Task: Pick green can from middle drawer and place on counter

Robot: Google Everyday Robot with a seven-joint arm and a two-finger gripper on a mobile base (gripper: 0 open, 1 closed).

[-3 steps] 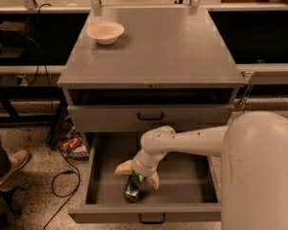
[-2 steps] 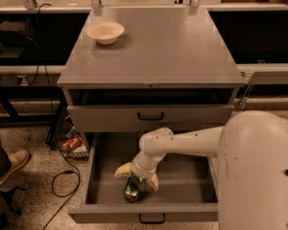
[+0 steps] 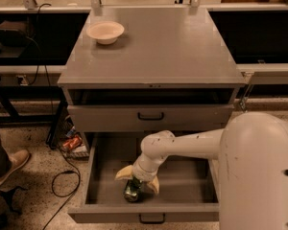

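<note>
The green can (image 3: 132, 191) lies on the floor of the open middle drawer (image 3: 182, 176), near its front wall and left of centre. My gripper (image 3: 137, 180) reaches down into the drawer from the right, directly over the can. Its two pale yellow fingers (image 3: 123, 173) are spread apart, one on each side of the can's upper end, and are not closed on it. The counter (image 3: 158, 47) is the broad grey cabinet top above.
A cream bowl (image 3: 105, 31) sits at the counter's back left. The drawer above (image 3: 151, 116) is shut, with a black handle. My white arm and base (image 3: 259, 176) fill the lower right. A cable, a red item and a person's shoe (image 3: 7, 164) are on the floor at left.
The gripper has sunk slightly lower over the can. The can and drawer have not moved.
</note>
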